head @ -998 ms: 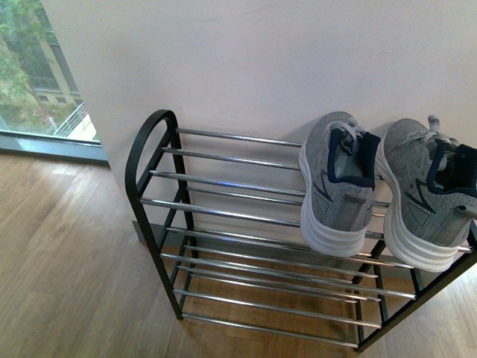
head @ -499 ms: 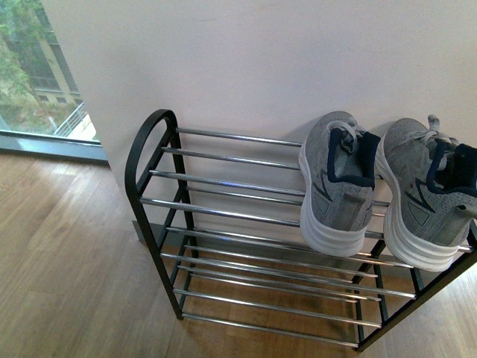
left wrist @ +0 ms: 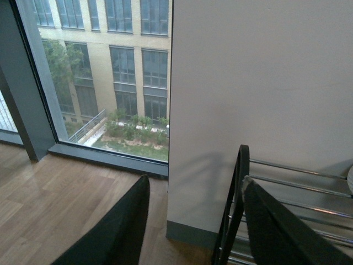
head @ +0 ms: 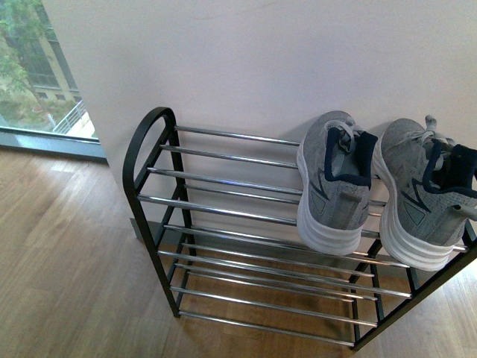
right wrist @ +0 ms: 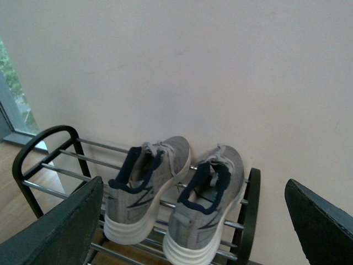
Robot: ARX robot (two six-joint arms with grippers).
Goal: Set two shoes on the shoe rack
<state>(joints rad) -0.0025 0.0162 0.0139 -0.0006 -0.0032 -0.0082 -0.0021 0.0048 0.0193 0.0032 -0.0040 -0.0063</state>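
Right wrist view: my right gripper (right wrist: 193,185) hangs spread wide and empty, clear of one grey sneaker (right wrist: 144,190) and its twin (right wrist: 212,190), side by side atop the shoe rack (right wrist: 44,132); my left gripper (left wrist: 194,182) gapes empty too.

Top tier of shoe rack (head: 128,156): window-side half bare, open from above. Other half filled by inner sneaker (head: 333,186) and end sneaker (head: 421,198), side by side. Close behind: wall (head: 261,67). Wooden floor (head: 67,253) in front open.

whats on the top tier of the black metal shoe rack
Two grey knit, white-soled sneakers sit side by side at the black metal rack's right end, heels outward. What lies under their soles is covered.
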